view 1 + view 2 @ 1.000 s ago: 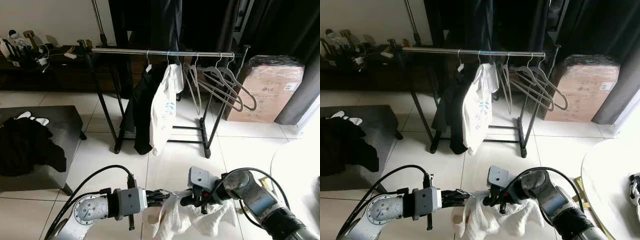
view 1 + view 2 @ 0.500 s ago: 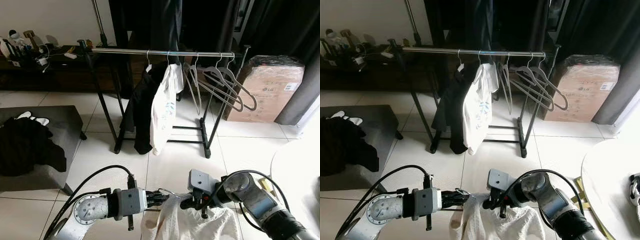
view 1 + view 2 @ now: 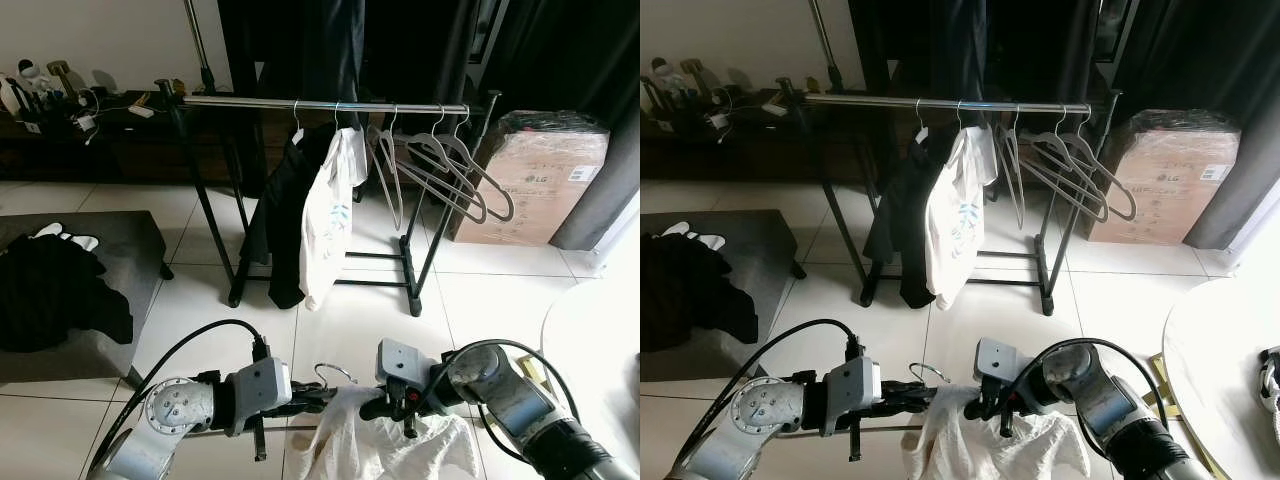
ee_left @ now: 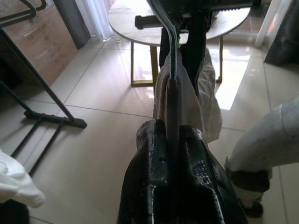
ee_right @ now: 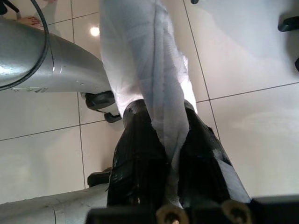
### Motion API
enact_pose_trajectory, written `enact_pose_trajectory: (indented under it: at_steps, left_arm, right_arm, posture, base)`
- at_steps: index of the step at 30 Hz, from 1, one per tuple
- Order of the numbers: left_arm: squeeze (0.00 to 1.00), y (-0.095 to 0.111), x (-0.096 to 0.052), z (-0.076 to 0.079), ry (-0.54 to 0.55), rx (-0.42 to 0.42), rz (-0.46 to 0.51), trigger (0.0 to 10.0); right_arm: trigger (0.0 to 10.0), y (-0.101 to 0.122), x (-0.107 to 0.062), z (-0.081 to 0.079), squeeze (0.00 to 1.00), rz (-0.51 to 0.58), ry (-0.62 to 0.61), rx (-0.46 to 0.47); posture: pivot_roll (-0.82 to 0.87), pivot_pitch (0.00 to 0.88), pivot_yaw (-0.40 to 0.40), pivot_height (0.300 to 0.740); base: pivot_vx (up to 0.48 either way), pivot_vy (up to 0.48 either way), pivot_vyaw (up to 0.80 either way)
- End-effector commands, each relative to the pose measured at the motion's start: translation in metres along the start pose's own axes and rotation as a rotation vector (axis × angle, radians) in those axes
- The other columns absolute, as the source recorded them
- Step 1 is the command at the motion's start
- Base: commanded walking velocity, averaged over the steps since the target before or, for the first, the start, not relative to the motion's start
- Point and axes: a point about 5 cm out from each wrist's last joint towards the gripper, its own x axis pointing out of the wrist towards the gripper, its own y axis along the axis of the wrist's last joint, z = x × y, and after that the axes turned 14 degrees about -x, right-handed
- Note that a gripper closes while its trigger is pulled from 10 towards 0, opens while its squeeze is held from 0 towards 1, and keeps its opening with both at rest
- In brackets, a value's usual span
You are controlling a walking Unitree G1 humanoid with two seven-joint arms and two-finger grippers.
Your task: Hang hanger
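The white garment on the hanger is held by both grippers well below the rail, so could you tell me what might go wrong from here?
1. The white garment hangs loosely from the hanger; the right gripper pinches only cloth, so it could slide off during the lift.
2. The left gripper clamps the hanger's flat arm, which might twist as it rises.
3. The rail already carries clothes and empty hangers; the hook may snag them.

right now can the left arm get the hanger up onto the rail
Probably not yet. The left gripper is shut on the hanger, low over the floor, and the rail stands well ahead across open tiles; the robot would likely need to step closer.
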Motion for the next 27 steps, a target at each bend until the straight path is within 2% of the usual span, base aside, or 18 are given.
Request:
enact_pose_trajectory:
  at_steps: [1, 5, 6, 7, 8, 9, 15, 21, 26, 27]
  left_arm:
    - [0.00, 0.009, -0.007, -0.008, 0.039, 0.003, 0.029, 10.0]
    - [0.00, 0.008, -0.008, -0.006, 0.021, -0.003, 0.005, 10.0]
    - [0.13, 0.008, -0.008, -0.006, 0.019, -0.005, 0.003, 10.0]
    - [0.45, 0.008, -0.009, -0.005, 0.015, -0.002, -0.005, 10.0]
    - [0.91, 0.008, -0.009, -0.005, 0.009, -0.003, -0.008, 10.0]
    - [1.00, 0.007, -0.010, -0.003, -0.016, -0.015, -0.019, 10.0]
    - [1.00, 0.008, -0.013, -0.002, -0.029, -0.022, -0.029, 10.0]
    - [1.00, 0.010, -0.027, -0.001, -0.061, -0.036, -0.072, 10.0]
    - [1.00, 0.006, -0.038, 0.006, -0.124, -0.053, -0.148, 10.0]
    - [1.00, 0.005, -0.041, 0.004, -0.109, -0.050, -0.161, 10.0]
  right_arm:
    - [0.0, 0.008, 0.002, -0.001, 0.00, 0.061, 0.024, -0.002]
    - [0.0, 0.008, 0.002, -0.002, 0.00, 0.065, 0.037, -0.003]
    - [0.0, 0.008, 0.002, -0.003, 0.00, 0.065, 0.039, -0.004]
    - [0.0, 0.008, 0.002, -0.003, 0.00, 0.065, 0.041, -0.004]
    - [0.0, 0.008, 0.002, -0.003, 0.00, 0.065, 0.044, -0.004]
    - [0.0, 0.008, 0.002, -0.004, 0.00, 0.066, 0.050, -0.005]
    - [0.0, 0.006, 0.004, -0.005, 0.00, 0.061, 0.054, -0.004]
    - [0.0, 0.001, 0.007, -0.007, 0.00, 0.044, 0.054, 0.006]
    - [0.0, -0.001, 0.008, -0.008, 0.00, 0.030, 0.046, 0.006]
    - [0.0, -0.002, 0.008, -0.008, 0.00, 0.024, 0.043, 0.002]
  posture:
    - [0.05, 0.125, -0.035, 0.740]
    - [0.05, 0.124, -0.034, 0.740]
    - [0.05, 0.124, -0.034, 0.740]
    - [0.05, 0.124, -0.035, 0.740]
    - [0.05, 0.124, -0.035, 0.740]
    - [0.05, 0.123, -0.035, 0.740]
    - [0.05, 0.118, -0.036, 0.740]
    - [0.06, 0.107, -0.036, 0.740]
    - [0.07, 0.101, -0.037, 0.740]
    - [0.07, 0.101, -0.037, 0.740]
  base:
    - [0.000, 0.000, 0.00]
    - [0.000, 0.000, 0.00]
    - [0.000, 0.000, 0.00]
    - [0.000, 0.000, 0.00]
    - [0.000, 0.000, 0.00]
    - [0.000, 0.000, 0.00]
    - [0.000, 0.000, 0.00]
    - [0.000, 0.000, 0.00]
    - [0.000, 0.000, 0.00]
    - [0.000, 0.000, 0.00]
